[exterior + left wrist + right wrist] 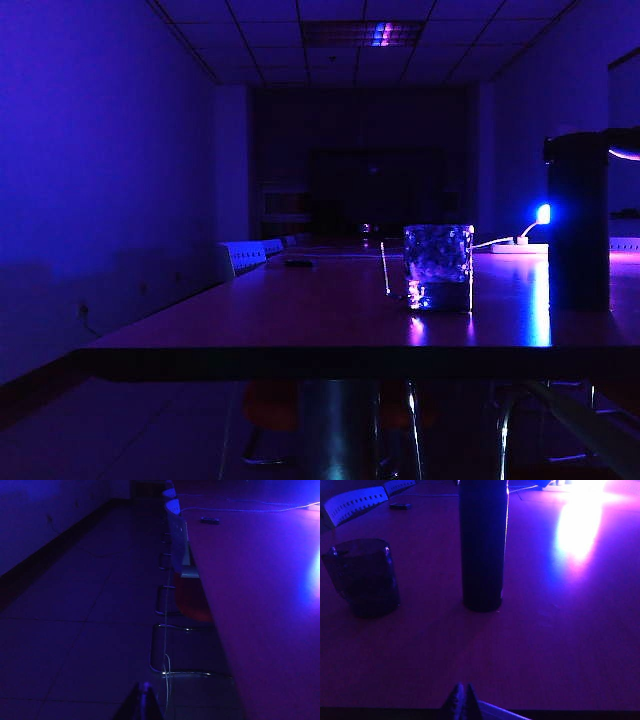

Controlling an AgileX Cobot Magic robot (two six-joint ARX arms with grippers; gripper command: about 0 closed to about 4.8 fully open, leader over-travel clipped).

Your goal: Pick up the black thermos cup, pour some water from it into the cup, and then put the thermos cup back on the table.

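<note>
Two grippers, both idle, fingers pressed together, nothing held. Left gripper hangs off table's left side, over floor beside chair row. Glass cup stands mid-table; black thermos cup upright just right of it, apart, not touching. Right gripper low at near edge, facing thermos. Risks: dim violet light hides thermos outline, so grasp may land off-centre and tip it; cup close by, sweeping arm could knock it; pour may miss rim.

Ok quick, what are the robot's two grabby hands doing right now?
Left gripper: jaws shut, holding nothing, off the table's side above the floor.
Right gripper: jaws shut, holding nothing, short of the black thermos cup.
</note>
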